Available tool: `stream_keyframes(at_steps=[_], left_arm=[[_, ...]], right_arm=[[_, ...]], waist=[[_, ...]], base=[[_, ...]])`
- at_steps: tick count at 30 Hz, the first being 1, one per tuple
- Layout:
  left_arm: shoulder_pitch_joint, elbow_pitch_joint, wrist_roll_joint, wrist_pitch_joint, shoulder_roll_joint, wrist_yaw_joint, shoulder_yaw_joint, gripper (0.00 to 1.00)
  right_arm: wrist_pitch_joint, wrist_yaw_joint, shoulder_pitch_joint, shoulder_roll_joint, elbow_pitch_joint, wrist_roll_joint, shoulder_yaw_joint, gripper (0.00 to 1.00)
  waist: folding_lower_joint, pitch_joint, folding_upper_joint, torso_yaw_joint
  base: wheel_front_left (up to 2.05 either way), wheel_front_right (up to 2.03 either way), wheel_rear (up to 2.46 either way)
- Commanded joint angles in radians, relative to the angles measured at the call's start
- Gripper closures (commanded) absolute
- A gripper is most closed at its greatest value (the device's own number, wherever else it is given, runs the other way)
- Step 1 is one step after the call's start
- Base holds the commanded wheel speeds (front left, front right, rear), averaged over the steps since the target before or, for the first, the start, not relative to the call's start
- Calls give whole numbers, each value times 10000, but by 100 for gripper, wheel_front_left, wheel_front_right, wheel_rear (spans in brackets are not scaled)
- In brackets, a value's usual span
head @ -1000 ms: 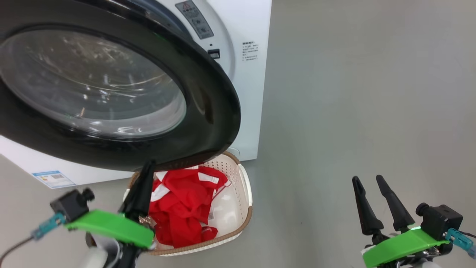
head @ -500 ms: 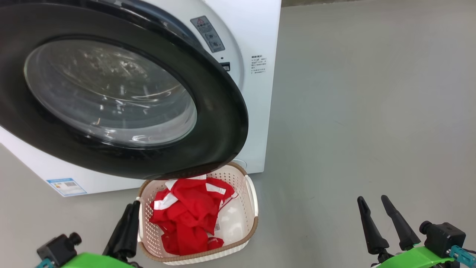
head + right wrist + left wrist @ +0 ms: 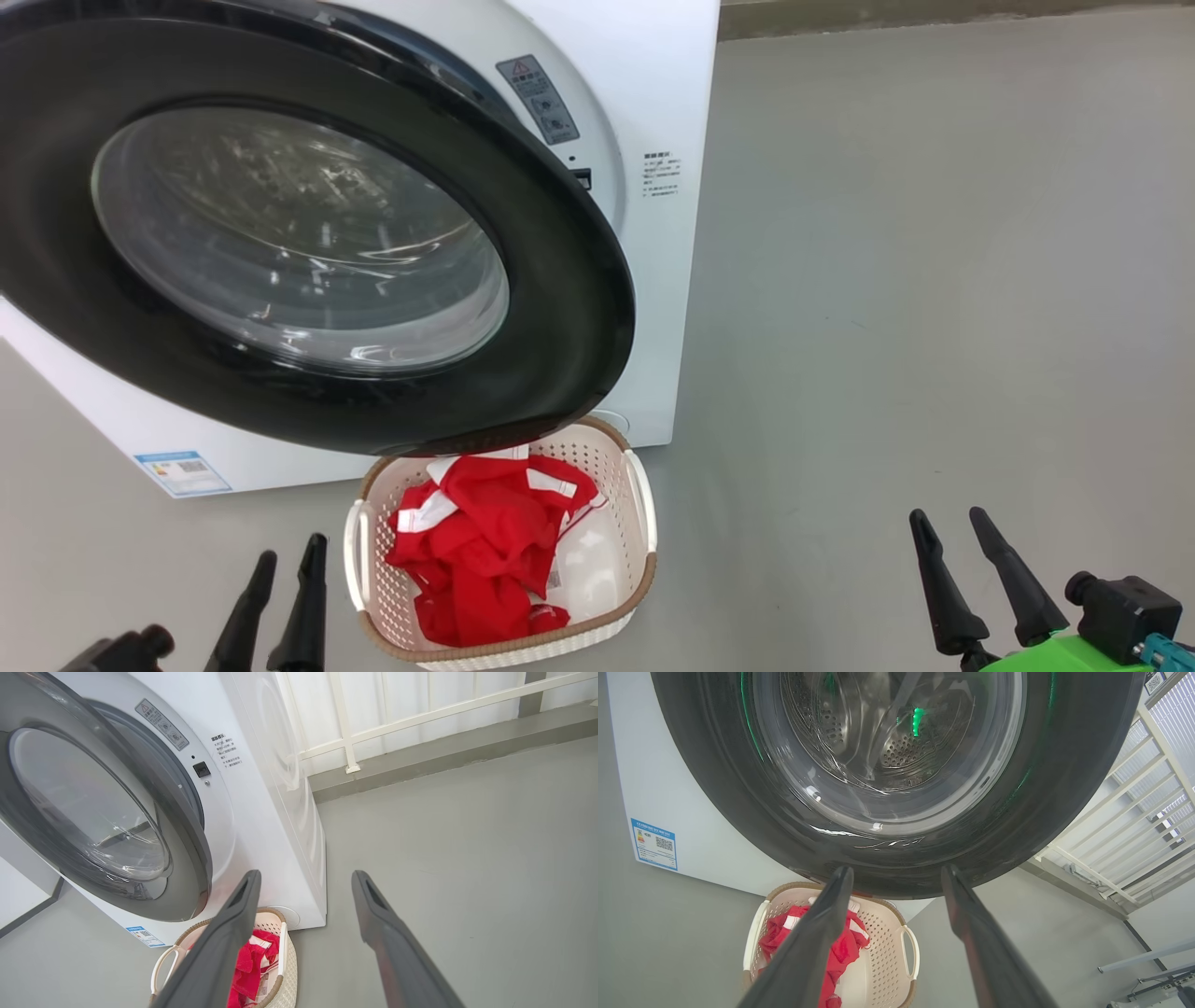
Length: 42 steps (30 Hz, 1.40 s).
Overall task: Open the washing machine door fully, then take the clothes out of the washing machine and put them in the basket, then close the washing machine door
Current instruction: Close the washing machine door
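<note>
The left pincer (image 3: 291, 549) hangs low over the floor (image 3: 934, 280), its two dark fingers spread wide with nothing between them; the left wrist view shows the same wide gap in that pincer (image 3: 896, 870). Just to its right, close beside the nearer finger but not touching it, stands the one basket (image 3: 597, 448), cream and perforated, with two white side handles. In the basket lie the clothes (image 3: 485, 532), a single red heap with white bands; how many garments make it up cannot be told.

Ahead of and above the left pincer, the one washing machine door (image 3: 560, 280) stands swung out from the machine, its black rim overhanging the basket's far end. Behind the door is the one washing machine (image 3: 672, 93), white. Its front bears three labels: a grey one by the door opening, a block of small print to the right of that, and a blue-edged one low down.

The right pincer (image 3: 948, 515) is well apart from the basket, off to its right, its two fingers also wide and holding nothing. Beyond it in the right wrist view, past the machine, runs a white railing (image 3: 345, 723).
</note>
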State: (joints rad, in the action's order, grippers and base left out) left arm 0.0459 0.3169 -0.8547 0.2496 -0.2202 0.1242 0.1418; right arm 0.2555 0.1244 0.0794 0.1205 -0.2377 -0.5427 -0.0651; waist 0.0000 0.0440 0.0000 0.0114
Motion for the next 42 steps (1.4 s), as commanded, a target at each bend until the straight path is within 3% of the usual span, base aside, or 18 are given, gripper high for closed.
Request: stream_keyframes(at_steps=[1,11,22,29,42], left_arm=[[53,-272,193,122,-117,65,-408,0],[-360,-691,3096,122,153,65,-1167,0],[-900,-1736,6499,122,1051,65,-2242,0],[-1279,-1845,6873,122,1532,65,-2689,0],[-1176,-1862,6836,122,1668,65,-2786,0]], right_arm=[[63,63,-41,162,271,128,-108,0],[63,63,35,220,324,43,59,0],[63,63,166,200,442,136,250,0],[63,63,227,204,388,151,214,0],[63,63,176,252,409,171,225,0]], waist=[[0,-25,0,37],[0,-190,0,230],[0,-275,0,262],[0,-282,0,203],[0,-240,0,219]], base=[[0,0,0],[0,0,0],[0,0,0],[0,0,0],[0,0,0]])
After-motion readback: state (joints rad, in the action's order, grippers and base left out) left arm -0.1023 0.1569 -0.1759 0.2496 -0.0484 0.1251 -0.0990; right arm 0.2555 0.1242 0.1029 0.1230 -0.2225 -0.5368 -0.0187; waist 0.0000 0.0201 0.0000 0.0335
